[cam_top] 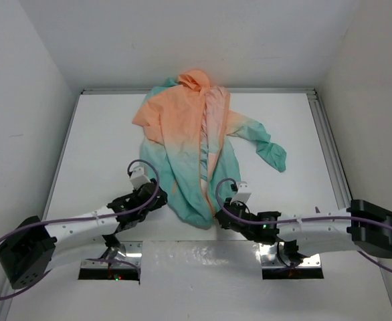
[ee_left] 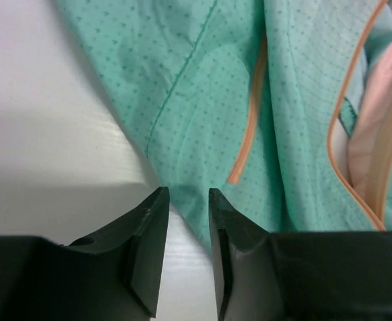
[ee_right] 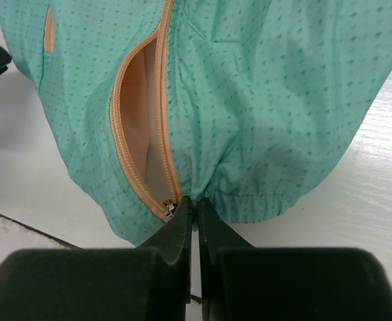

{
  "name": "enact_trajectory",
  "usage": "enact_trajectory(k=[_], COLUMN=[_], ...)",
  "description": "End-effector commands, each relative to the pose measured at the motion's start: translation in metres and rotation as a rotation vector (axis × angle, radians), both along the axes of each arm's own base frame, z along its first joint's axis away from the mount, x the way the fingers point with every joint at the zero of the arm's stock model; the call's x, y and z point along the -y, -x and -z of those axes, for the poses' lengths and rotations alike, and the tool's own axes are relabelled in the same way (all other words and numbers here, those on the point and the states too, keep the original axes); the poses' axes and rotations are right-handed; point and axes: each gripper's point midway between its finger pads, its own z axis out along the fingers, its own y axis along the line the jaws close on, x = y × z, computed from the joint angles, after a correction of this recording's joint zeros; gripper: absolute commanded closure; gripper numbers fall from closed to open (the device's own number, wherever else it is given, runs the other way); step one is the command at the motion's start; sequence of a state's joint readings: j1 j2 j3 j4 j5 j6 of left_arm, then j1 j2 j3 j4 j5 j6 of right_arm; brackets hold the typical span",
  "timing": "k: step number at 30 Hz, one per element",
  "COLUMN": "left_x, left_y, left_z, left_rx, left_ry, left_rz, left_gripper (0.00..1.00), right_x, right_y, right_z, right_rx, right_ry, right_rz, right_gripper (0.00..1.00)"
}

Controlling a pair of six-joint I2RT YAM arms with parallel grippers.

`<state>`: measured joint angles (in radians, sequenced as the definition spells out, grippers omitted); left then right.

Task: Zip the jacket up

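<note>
The thin dot-printed peach-to-teal jacket (cam_top: pixel 182 127) lies with gathered hem (ee_right: pixel 263 200) at 6 o'clock. Right gripper (ee_right: pixel 190 204) pinches it beside the orange toothed zipper (ee_right: pixel 130 164); left gripper (ee_left: pixel 186 194) stands parted, empty

You have the jacket (cam_top: pixel 182 127) lying on the white table (cam_top: pixel 102 147), its hood (cam_top: pixel 194 79) at the far edge and the peach-orange upper part fading to teal toward the arms. The front lies open, with a strip of pale pinkish lining (cam_top: pixel 215 117) showing down the middle, and one sleeve (cam_top: pixel 266 148) trails off to the right. Your left gripper (cam_top: pixel 160 199) sits just beside the hem's left edge. Your right gripper (cam_top: pixel 217 215) is at the hem's right corner. From up here you cannot tell how either pair of jaws stands.
</note>
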<state>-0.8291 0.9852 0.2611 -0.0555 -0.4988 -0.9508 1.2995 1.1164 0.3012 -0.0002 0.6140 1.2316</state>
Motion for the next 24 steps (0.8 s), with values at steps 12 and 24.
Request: enact_trajectory(k=[12, 24], left_x=[0.026, 0.061], left_y=[-0.097, -0.142], left_z=[-0.026, -0.085], left_rx=[0.063, 0.134], left_ry=[-0.040, -0.053], left_rz=[-0.045, 0.051], left_gripper=[0.94, 0.90], right_x=[-0.032, -0.045], right_y=[-0.016, -0.038], right_z=[-0.019, -0.034], right_rx=[0.011, 0.080], right_ry=[-0.286, -0.294], right_rz=[0.144, 0.245], right_gripper=[1.00, 1.00])
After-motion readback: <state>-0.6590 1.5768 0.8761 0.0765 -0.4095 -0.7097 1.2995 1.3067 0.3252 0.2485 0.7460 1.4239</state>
